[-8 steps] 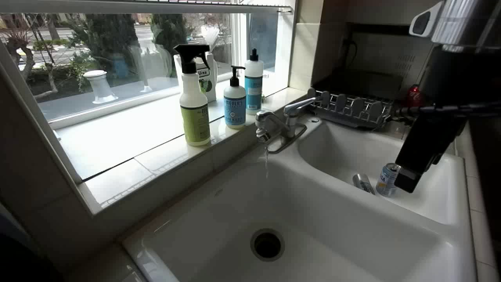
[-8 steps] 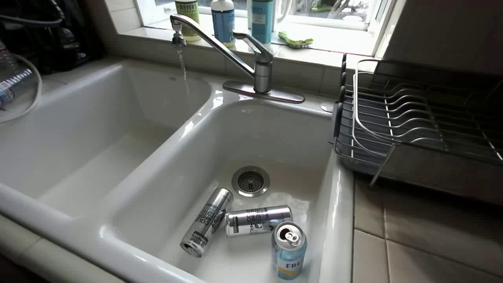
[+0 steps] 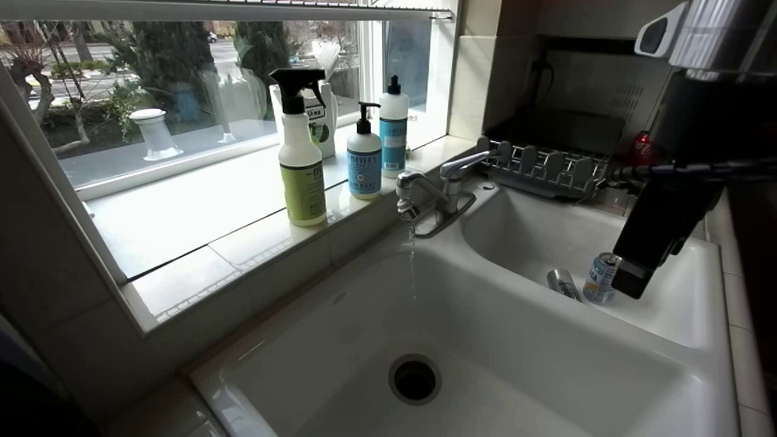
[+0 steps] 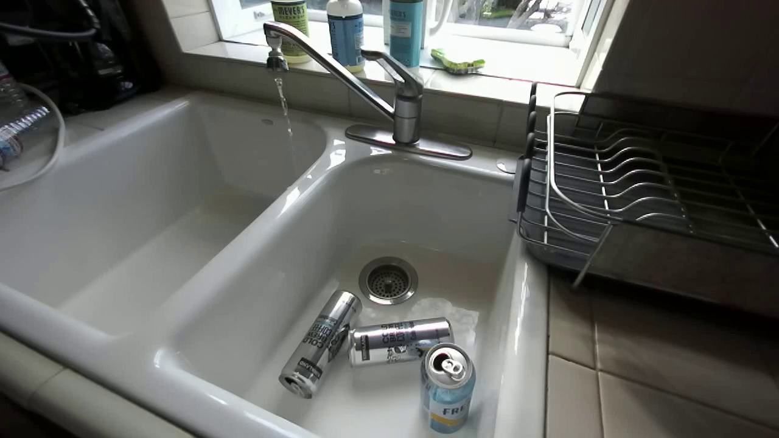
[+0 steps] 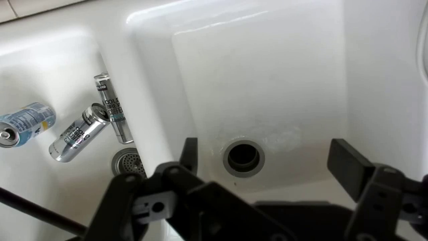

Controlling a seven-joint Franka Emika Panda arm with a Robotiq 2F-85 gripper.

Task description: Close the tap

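Facing a running tap, you're seeing a thin stream of water dropping from its spout into a basin. In both exterior views the tap is sitting in the upper half of the frame, body right of centre, spout reaching left. Your gripper is hanging well apart from it; fingers are standing wide apart, nothing between them, and the wrist view is showing a drain below, no tap. Handling, best guess: you're dealing with rigid, fixed metal, so nothing to lift, but the chrome is likely slick. The lever is pointing up-left off the body's top in an exterior view, so you're probably closing it by pushing down, joint maybe a bit stiff. You're wanting the free end of its flat top: more leverage, less force. Bringing the fingers together and pressing there is looking safer than pinching, since they may be skating on polish. Avoid leaning on the spout; it's likely swivelling. A teal-labelled bottle is standing near, on the sill, so overshooting is risking a knock.
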